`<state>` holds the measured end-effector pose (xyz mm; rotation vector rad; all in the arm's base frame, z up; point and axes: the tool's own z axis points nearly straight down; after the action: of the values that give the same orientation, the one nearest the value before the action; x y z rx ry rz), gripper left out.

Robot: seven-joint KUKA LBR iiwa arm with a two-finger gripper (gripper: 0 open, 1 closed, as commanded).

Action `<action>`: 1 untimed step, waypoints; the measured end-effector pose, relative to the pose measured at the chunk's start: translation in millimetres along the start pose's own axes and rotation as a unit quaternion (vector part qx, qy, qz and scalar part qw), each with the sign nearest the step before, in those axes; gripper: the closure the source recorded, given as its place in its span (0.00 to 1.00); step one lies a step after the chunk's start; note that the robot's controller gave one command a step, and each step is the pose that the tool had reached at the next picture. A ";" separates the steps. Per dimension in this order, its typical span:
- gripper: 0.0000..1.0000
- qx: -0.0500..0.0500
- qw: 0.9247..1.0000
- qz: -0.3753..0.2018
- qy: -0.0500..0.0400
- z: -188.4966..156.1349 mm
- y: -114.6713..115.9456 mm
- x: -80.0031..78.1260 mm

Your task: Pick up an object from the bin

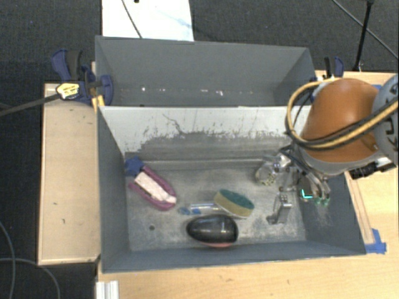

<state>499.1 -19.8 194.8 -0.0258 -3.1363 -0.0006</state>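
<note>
Here's the arm [340, 120], orange cover and looped cables, reaching in over the right wall of the bin [187, 73]. The jaws sit low at the right end of the floor, spread apart, with nothing between them but bare grey metal. So nothing is picked up yet, and that spread reads to me as a stance ready to close on something.

What's on offer? Nearest, just to the left of the jaws, lies an oval sponge [234, 203], green on top with a tan edge, flat on the floor. Just in front of it, close to the front wall, is a black rounded thing [212, 228], shaped like a computer mouse. A blue pen-like stick [198, 209] lies tucked in beside both. Well apart, at the left end, a purple and pink brush-like piece [153, 189] lies aslant.

Everything lies loose and flat, as dropped things settle. My call is that the sponge is the likely target, being close, soft and narrow enough to straddle. The black one looks broad and smooth and might slip, and the stick, lying so near, could get dragged along
</note>
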 end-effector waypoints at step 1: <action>0.00 -0.001 0.999 0.037 0.000 128.5 42.0 -8.3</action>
<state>507.5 22.1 66.3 -0.1407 -3.1331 -0.0020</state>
